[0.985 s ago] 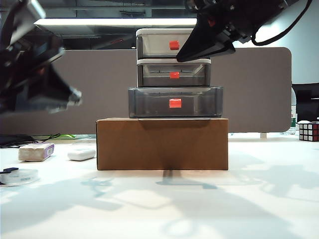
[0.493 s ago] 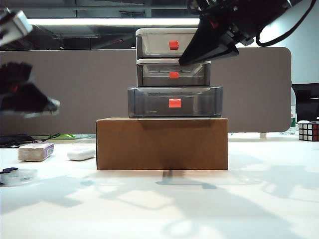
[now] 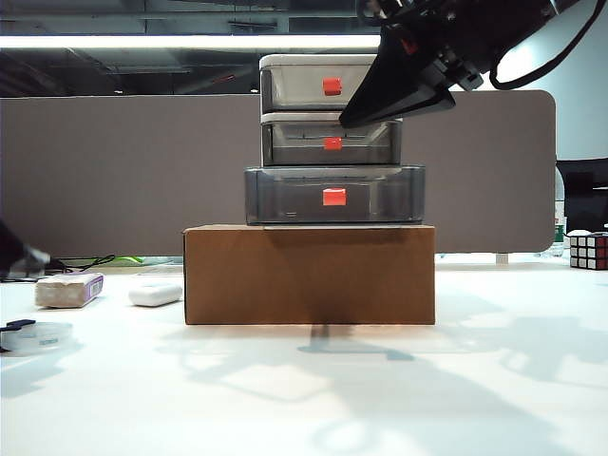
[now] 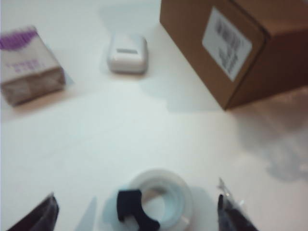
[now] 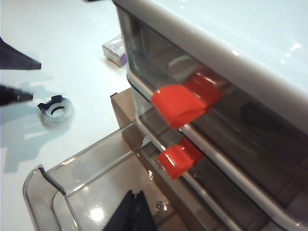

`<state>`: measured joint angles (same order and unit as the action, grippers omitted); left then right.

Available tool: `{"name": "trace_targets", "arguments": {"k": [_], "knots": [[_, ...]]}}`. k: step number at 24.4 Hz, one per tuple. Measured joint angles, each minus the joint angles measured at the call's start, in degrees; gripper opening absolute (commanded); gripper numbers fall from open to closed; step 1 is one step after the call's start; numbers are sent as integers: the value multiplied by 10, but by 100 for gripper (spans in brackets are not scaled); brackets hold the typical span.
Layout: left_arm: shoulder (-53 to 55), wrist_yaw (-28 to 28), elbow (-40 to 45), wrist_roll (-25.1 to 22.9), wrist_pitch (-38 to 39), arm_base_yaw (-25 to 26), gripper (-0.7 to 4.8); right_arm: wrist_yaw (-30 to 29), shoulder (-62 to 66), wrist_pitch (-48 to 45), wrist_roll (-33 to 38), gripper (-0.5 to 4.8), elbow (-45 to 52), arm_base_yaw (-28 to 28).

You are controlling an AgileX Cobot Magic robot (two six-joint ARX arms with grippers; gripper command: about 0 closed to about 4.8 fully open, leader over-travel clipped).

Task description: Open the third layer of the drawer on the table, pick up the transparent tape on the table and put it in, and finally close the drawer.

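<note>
Left end effector (image 4: 137, 211) (open) over transparent tape (image 4: 156, 202); right end effector (image 5: 134, 209) closed.

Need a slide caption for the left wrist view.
Open left hand poised over the transparent tape on the table, cardboard box beyond.

The drawer (image 3: 332, 140) stands on a brown cardboard box (image 3: 310, 274), its third layer (image 3: 334, 196) pulled out past the two above. The right gripper (image 3: 350, 118) hangs before the upper tiers, fingers together. The left gripper (image 3: 21, 256) barely shows at the left edge (blurred), above the transparent tape (image 3: 30, 334) on the white surface (image 3: 380, 389).
</note>
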<state>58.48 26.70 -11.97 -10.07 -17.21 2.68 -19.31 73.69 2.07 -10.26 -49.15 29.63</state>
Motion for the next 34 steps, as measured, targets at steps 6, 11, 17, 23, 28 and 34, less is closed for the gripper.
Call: {"name": "trace_targets", "arguments": {"k": [6,11,17,23,28,34], "knots": [[79,13,0,-79,10,-1,409,-1,0,2,2,-5,0,0],[161,15,-1,-96,-70,-1,408,-2,0,18,2,-5,0,0],[214,26,-4,-99,-133,-1,407,-2,0,18,2,-5,0,0],[235,32,-5,-99,-166,-19,407,-2,0,18,2,-5,0,0],[254,37,-6,-103,-189,-22,404,-2,0,18,2,-5,0,0],[275,37,-10,-108,-210,-22,403,-1,0,18,2,-5,0,0]]}}
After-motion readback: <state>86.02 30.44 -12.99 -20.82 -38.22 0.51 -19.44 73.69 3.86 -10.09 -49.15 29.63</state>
